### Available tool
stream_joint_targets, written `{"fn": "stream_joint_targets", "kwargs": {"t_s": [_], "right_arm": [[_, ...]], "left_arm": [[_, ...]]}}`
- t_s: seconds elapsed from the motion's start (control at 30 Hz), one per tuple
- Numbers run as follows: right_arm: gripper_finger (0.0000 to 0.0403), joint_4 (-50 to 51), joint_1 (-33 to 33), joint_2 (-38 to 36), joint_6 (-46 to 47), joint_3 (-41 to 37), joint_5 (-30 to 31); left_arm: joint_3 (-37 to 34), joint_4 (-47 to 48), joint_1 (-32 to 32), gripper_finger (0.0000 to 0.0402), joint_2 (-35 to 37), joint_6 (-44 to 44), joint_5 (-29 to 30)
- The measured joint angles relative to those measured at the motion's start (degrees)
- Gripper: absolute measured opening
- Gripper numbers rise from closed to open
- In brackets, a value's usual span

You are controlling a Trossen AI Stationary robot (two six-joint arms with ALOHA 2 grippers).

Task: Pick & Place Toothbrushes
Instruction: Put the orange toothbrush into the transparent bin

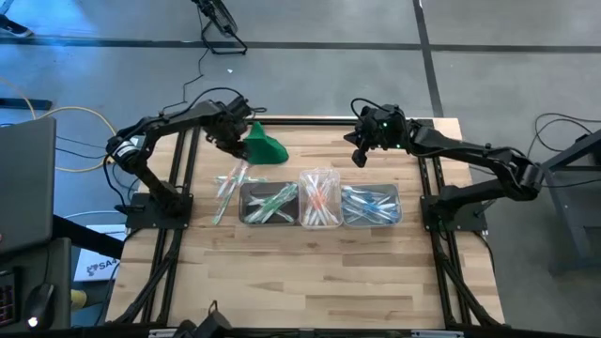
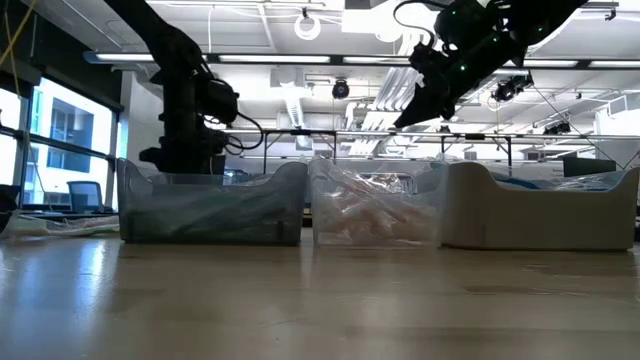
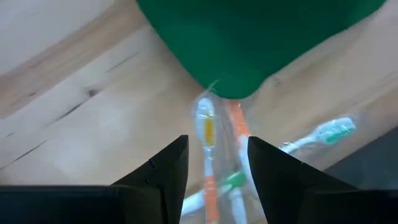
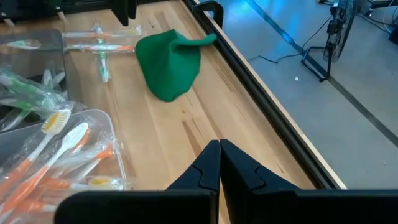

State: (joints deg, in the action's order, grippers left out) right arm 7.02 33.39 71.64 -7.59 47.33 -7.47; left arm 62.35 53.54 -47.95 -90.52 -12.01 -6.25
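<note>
Left gripper [image 3: 212, 174]: released, fingers spread, held just above the counter [image 1: 319, 272] at its far left part. Loose toothbrushes [image 3: 208, 155] lie directly between and ahead of the fingers, in clear wrappers; an orange-and-white one runs straight through the gap, green-and-white ones lie beside it. None is grasped.

Green cloth [image 3: 249, 43]: just past the loose toothbrushes, its tip touching or overlapping their far ends; in the high view it sits at the counter's back edge, beside the left gripper [image 1: 235, 143].

Loose toothbrushes, high view [image 1: 228, 188]: scattered on the counter mostly to the left of the left tub.

Tubs: two grey ones and a clear middle one in a row at mid-counter. Left tub [image 1: 269, 204] holds green toothbrushes; middle tub [image 1: 319, 199] holds orange ones; right tub [image 1: 372, 207] holds blue ones.

Right gripper [image 4: 219, 163]: clenched, empty, raised above the counter's far right part, well apart from the loose toothbrushes [image 4: 99, 46], behind the middle and right tubs.
</note>
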Motion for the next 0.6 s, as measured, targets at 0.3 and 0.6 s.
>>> {"fn": "stream_joint_targets", "kwargs": {"t_s": [0.3,0.6], "right_arm": [[0.0002,0.03,0.00,-0.02,-0.58,0.00,0.01],[0.0002,0.05,0.00,-0.04,-0.60,0.00,-0.07]], "left_arm": [[0.00,0.55,-0.04,0.0159,0.00,-1.78,1.80],[-3.61,0.41,0.07,0.0159,0.00,-3.31,1.98]]}}
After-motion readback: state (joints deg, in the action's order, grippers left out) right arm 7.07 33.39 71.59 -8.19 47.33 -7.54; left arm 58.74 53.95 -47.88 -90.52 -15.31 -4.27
